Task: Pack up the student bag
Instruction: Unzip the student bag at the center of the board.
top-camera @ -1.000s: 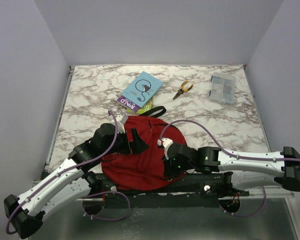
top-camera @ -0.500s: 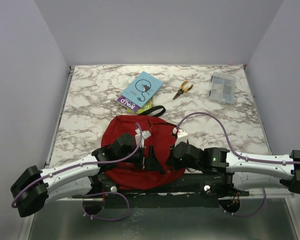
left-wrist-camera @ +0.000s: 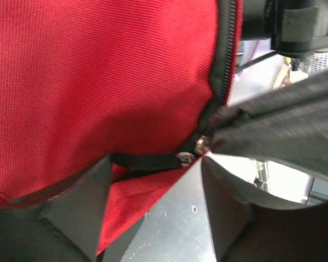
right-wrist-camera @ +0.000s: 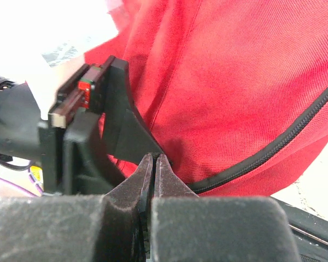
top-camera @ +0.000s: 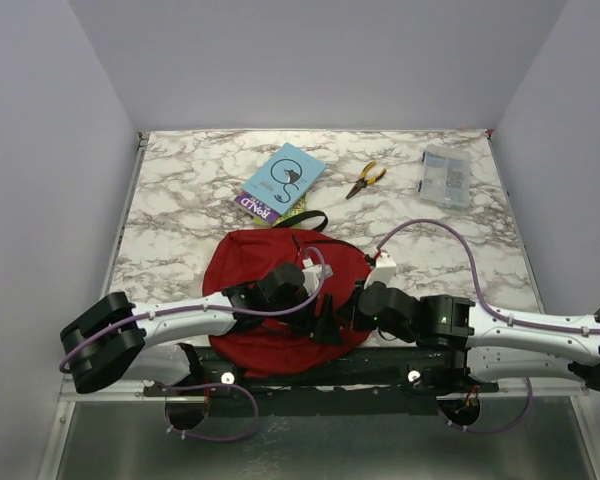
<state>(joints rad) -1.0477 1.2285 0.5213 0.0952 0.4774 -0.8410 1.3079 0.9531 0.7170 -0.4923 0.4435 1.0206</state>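
**Red backpack at the near table edge, both claws at its zipper**

Plain pale grey walls (top-camera: 320,60) enclose three sides of one table (top-camera: 180,200), whose top is white marble pattern with grey veins. Two white-and-black arms reach in from the near edge, each trailing a purple cable.

The student bag (top-camera: 242,262), a single dark red fabric backpack with black trim, lies flat at the near middle of the table, partly overhanging the black rail where the arms are mounted. Both arms meet over its near right part.

Beyond the bag lie two books: a light blue one (top-camera: 288,178) with a curled dark figure, resting on a purple one (top-camera: 257,206) whose cover reads "ROALD". A green edge (top-camera: 292,214) peeks from under them; what it is cannot be told. To the right are one clear compartment box (top-camera: 446,176) and one pair of pliers (top-camera: 365,180) with orange-yellow handles.

The left gripper (left-wrist-camera: 153,164) has its fingers apart, either side of a black zipper pull (left-wrist-camera: 147,161), without clamping it. The right gripper (right-wrist-camera: 154,158) has its fingers pressed together, tips against the red fabric just beside the black zipper (right-wrist-camera: 273,144); whether anything is pinched between them cannot be told.
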